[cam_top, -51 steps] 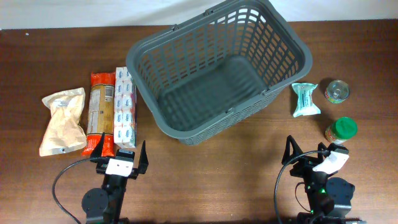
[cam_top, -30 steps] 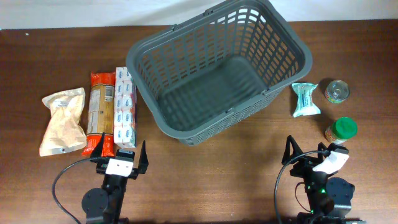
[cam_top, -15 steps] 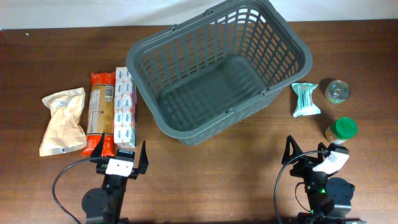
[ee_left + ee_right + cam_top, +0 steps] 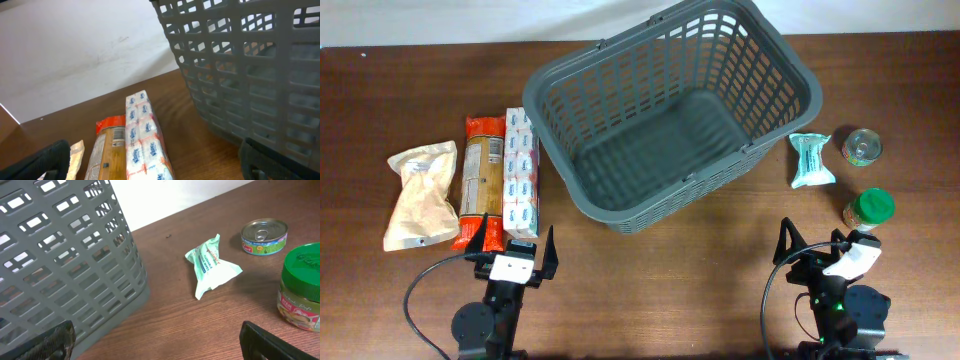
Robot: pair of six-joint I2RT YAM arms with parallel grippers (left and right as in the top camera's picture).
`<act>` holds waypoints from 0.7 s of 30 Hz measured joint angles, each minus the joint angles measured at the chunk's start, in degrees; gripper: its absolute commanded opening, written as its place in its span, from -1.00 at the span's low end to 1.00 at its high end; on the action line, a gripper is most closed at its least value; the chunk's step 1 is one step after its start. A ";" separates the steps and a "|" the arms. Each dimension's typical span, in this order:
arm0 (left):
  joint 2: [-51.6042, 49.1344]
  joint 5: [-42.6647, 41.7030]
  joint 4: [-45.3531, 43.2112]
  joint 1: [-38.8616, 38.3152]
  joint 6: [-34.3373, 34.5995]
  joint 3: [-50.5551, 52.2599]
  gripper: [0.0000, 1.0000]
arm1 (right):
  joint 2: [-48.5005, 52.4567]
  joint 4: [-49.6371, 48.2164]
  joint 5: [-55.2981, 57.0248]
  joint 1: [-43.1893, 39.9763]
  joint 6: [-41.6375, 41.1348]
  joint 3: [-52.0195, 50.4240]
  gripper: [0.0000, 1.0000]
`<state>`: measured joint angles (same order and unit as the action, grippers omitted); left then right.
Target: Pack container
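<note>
The dark grey slotted basket point(image 4: 672, 110) stands empty at the middle back of the table; it also shows in the left wrist view point(image 4: 260, 75) and in the right wrist view point(image 4: 60, 265). My left gripper point(image 4: 518, 245) is open and empty near the front edge, just in front of the white tissue pack point(image 4: 521, 170). My right gripper point(image 4: 820, 240) is open and empty at the front right, in front of the green-lidded jar point(image 4: 869, 208).
Left of the basket lie a beige pouch point(image 4: 421, 195), an orange cracker pack point(image 4: 480, 180) and the tissue pack point(image 4: 145, 135). Right of it lie a mint green packet point(image 4: 811, 160), a small tin can point(image 4: 862, 146) and the jar point(image 4: 302, 300).
</note>
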<state>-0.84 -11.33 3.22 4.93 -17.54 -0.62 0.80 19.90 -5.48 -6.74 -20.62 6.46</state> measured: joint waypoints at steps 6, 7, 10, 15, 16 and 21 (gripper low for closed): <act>-2.47 -1.38 0.02 0.00 0.70 -0.09 0.98 | 0.00 0.00 -4.48 0.00 -0.02 0.00 0.97; -2.80 -2.67 0.72 0.00 1.29 -0.55 0.98 | 0.00 0.26 -6.91 0.00 -0.02 0.02 0.97; -3.21 -3.85 4.68 0.00 3.48 -3.52 0.99 | 0.00 2.97 -11.61 0.00 -0.09 0.72 0.97; -7.39 -3.13 17.00 0.59 6.21 -18.67 0.98 | 2.56 11.19 -14.21 0.00 -0.17 6.86 0.97; -9.35 -2.54 18.75 0.96 6.51 -22.71 0.98 | 4.00 13.33 -14.08 0.00 -0.11 9.66 0.97; -22.27 -0.39 22.93 3.08 7.28 -41.20 0.99 | 17.25 27.71 -10.10 0.00 3.72 31.01 0.98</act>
<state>-23.11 -11.73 26.15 8.01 -10.26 -41.82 18.04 47.62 -15.57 -6.74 -16.91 37.47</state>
